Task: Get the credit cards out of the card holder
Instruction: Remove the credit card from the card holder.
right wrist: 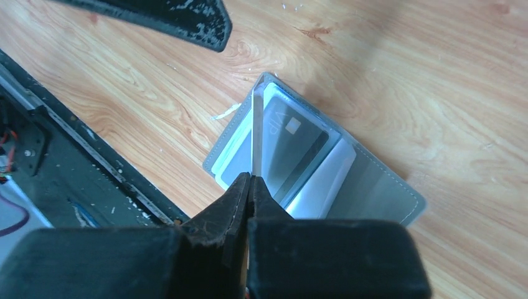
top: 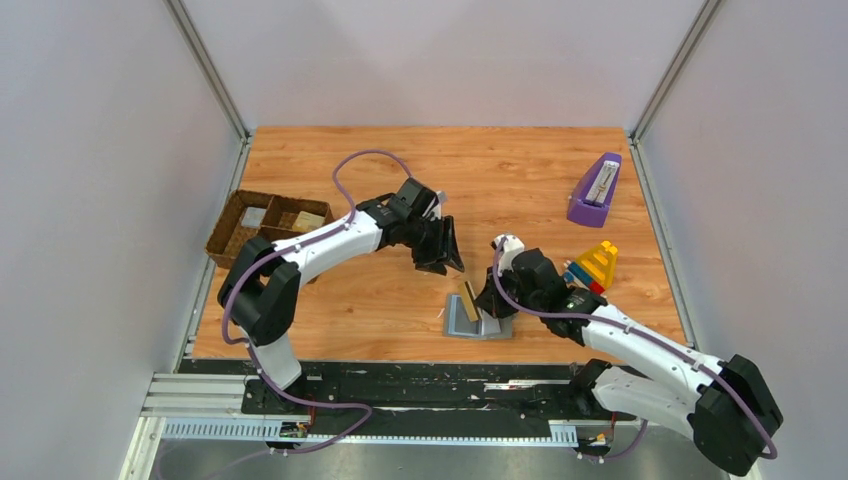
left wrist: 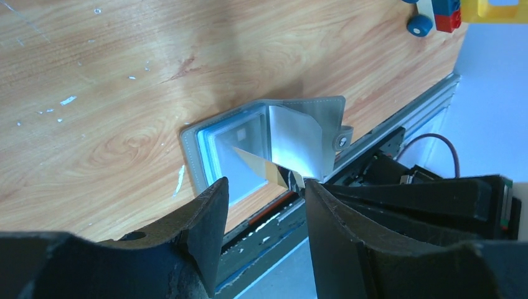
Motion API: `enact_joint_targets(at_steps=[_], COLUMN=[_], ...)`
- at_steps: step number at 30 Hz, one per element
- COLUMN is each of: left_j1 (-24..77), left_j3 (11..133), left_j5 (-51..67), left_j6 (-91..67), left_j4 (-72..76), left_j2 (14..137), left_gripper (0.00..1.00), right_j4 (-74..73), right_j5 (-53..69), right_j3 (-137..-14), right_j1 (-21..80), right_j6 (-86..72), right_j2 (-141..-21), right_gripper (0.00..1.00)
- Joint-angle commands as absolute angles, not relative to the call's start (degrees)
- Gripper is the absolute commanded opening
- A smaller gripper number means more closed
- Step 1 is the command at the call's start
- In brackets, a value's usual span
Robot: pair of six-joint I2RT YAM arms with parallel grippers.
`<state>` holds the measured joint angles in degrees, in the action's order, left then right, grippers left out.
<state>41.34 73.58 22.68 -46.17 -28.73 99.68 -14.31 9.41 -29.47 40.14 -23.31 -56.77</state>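
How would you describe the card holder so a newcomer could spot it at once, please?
On the table, look at the near edge, right of centre, by the right hand. The card holder lies open there: flat and grey, a gold card tilted up from it, unlike the brown tray or bright toy.

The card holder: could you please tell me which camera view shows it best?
The right wrist view: the card holder lies open and close, a striped card visible inside. The left wrist view shows it farther off, one flap raised. The top view shows it small, partly hidden by the right end effector.
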Motion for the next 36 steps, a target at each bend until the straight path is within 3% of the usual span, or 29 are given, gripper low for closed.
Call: enact_joint_targets(at_steps=[1,20,25,36], left_j1=[39.4,38.2,38.2,36.0], left_j3=[74.6,69.8,68.7,72.7], left_j5=[27.6,33.0,34.5,27.5], left_j6=[-48.8,-53.0,-53.2,-46.6], left_j4=[-28.3,-28.2,-28.6,-37.2], left_j2=[100.6,100.6,100.7,101.9], left_gripper=[0.57,0.58,0.51,0.56], right_j4=[-10.7,-10.8,-10.5,-9.9], right_j5=[1.0,-29.5,-30.6,-27.4], right_j3=[-31.9,-38.0,-37.9,-36.7], right_j1=[44.4,66.5,68.2,69.1], right_j6=[-17.8,-8.4,-7.5,-6.9], right_j2=[-54.5,-61.7,-62.8,-62.2], right_gripper=[0.00,0.00,0.00,0.00])
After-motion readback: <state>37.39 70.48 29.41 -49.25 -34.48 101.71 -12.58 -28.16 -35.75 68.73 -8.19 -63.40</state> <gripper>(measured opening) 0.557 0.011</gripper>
